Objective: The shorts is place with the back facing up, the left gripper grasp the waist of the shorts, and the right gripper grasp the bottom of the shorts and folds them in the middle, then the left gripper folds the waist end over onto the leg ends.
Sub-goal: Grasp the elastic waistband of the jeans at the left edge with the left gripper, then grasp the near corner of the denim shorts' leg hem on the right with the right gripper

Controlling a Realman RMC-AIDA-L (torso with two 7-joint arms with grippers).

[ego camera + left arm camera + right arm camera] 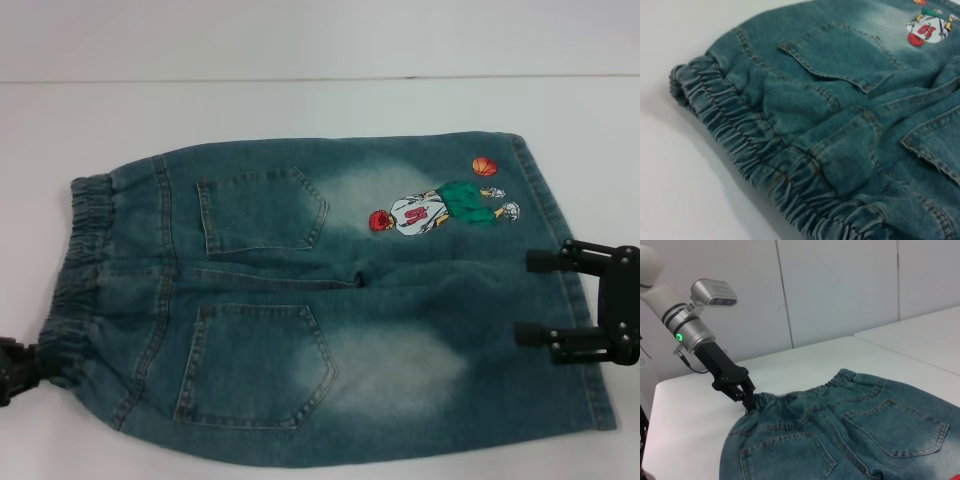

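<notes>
Shorts (330, 300) lie flat on the white table (300, 110), back up, 2 pockets showing, filling the middle of the head view. Waist (75, 270) at 9 o'clock, leg hems (575, 300) at 3 o'clock.

Nearest, at 8 o'clock: left gripper (40, 368) sits at the near corner of the waist. From the right wrist view its fingers (747, 399) are still closing on the gathered band, tips buried in the folds, so not yet holding it.

At 3 o'clock: right gripper (530, 297) hovers over the hem edge of the near leg, jaws spread wide, 2 fingers apart, nothing held.

Farther, at 2 o'clock: cartoon print (440, 205) w/ orange ball (484, 166) on the far leg.

Step, as I judge it: taking hold before fold no. 1. Next calls for the right gripper to drop onto the hem and close, then both lift together and carry the near edge over.

Room: bare table beyond the far edge at 12 o'clock; near edge sits close to the bottom of the head view, little margin there.
</notes>
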